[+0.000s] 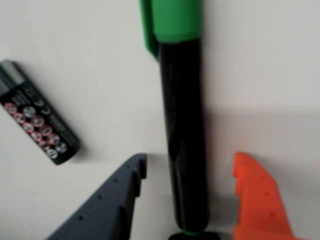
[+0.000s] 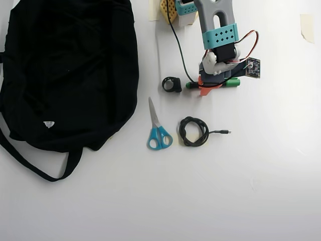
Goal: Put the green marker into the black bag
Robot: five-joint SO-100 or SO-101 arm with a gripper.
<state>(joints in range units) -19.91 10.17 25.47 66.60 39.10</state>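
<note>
Overhead view, left to right: the black bag fills the upper left of the table, its strap trailing below and a small white tag on its lower face. Right of it, well apart, lie blue-handled scissors, blades pointing up the frame. A small black ring-shaped item sits above them. A coiled black cable lies just right of the scissors. None of these touch.

The green marker lies flat under the arm, long axis left-right in this view, one green end showing on each side of the gripper.

Wrist view: a black battery lies at left, tilted, clear of the marker. The marker runs top to bottom, green cap at top. The dark finger and orange finger stand part shut on either side of the barrel, neither touching it.
</note>
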